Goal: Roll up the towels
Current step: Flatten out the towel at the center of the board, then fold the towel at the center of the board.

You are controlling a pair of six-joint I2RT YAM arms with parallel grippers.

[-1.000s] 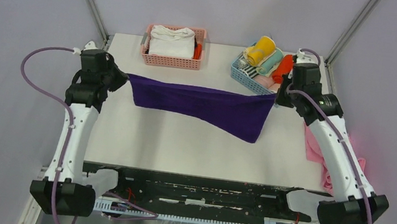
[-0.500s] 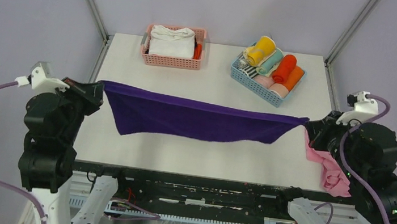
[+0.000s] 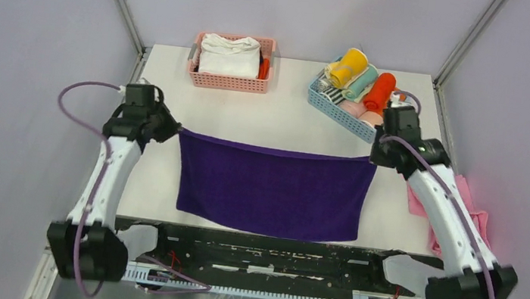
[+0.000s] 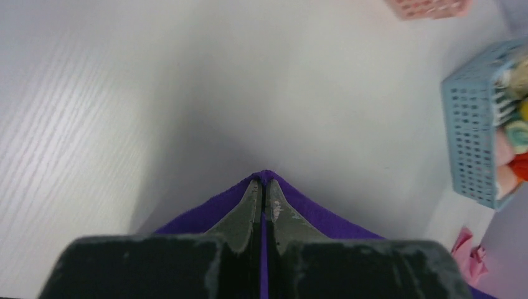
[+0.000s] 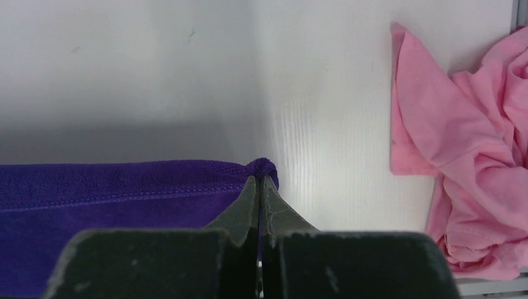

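Purple towel (image 3: 272,188), one, stretched between left claw (image 3: 176,130) and right claw (image 3: 374,156), both clenching corners.

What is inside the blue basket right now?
Rolled towels fill the blue basket: a yellow roll, a teal roll, a red-orange roll and pink rolls. The right arm hides its right end, and the rolls cover the bottom.
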